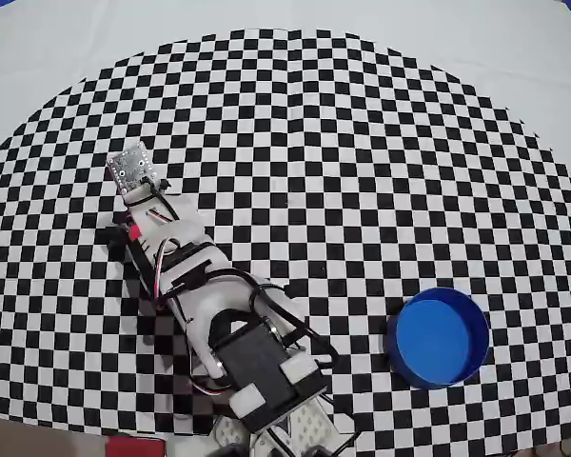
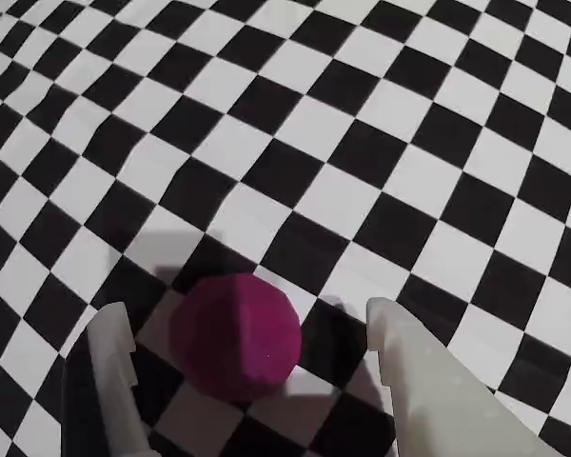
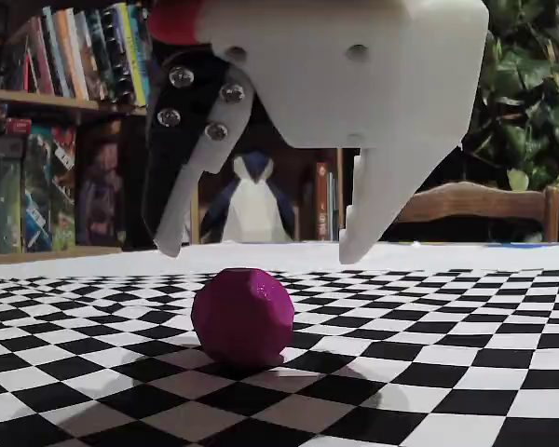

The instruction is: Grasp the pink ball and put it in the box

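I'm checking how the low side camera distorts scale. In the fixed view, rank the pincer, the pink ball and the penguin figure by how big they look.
Largest to smallest, as they look:
1. The pincer, open above the ball, filling the upper frame.
2. The pink ball.
3. The penguin figure, partly hidden.
Ball and penguin look close; the penguin stands far behind, so that order is unsure.

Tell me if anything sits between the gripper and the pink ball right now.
Nothing visible does. The open gripper hangs just above the pink ball, one finger to each side, with only bare checkered cloth around it.
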Action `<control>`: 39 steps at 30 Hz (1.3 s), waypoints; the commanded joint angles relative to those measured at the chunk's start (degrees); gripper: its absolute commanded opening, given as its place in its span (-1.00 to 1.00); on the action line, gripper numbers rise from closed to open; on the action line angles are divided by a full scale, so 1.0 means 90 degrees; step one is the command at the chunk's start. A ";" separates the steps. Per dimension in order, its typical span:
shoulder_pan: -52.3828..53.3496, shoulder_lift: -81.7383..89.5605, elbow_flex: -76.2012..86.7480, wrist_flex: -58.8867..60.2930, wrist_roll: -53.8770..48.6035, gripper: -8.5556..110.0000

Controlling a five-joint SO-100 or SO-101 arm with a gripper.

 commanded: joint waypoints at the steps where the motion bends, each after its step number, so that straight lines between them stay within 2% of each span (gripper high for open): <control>1: 0.0039 -0.0020 -0.0244 0.0010 -0.0059 -0.38; 39: 0.0039 -0.0664 -0.0908 0.0674 -0.0215 -0.38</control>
